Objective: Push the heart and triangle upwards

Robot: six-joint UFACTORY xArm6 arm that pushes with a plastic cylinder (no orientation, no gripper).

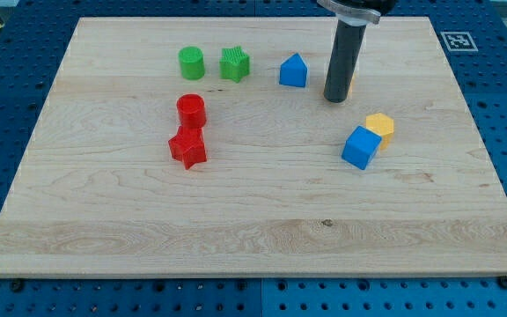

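1. Our tip (336, 99) is the lower end of a dark upright rod. It rests on the wooden board (253, 220), in its upper right part.
2. Jaw state: cannot tell. The arm shows only the plain rod, with nothing pinched.
3. The blue peaked block (293, 71) sits just to the view's left of our tip and a touch higher. There is a small gap and no contact. It has a pointed top over a squarish base, so it is the closest match to the triangle. It is solid blue with a lighter top face.
4. The yellow block (380, 125) is near our tip, down and to the view's right. It is small, with a flat top and an angular outline. The shape is a hexagon, not a heart.
5. The blue cube (359, 148) touches the yellow block on its lower left side, below and to the right of our tip.
6. The green star (234, 64) and green cylinder (191, 63) stand side by side, apart from each other, further left of our tip beyond the blue peaked block.
7. The red cylinder (190, 111) and red star (187, 147) are well to the left of and below our tip. The star is directly under the cylinder, touching or nearly touching it.
8. The board lies on a blue pegboard table (7, 106).
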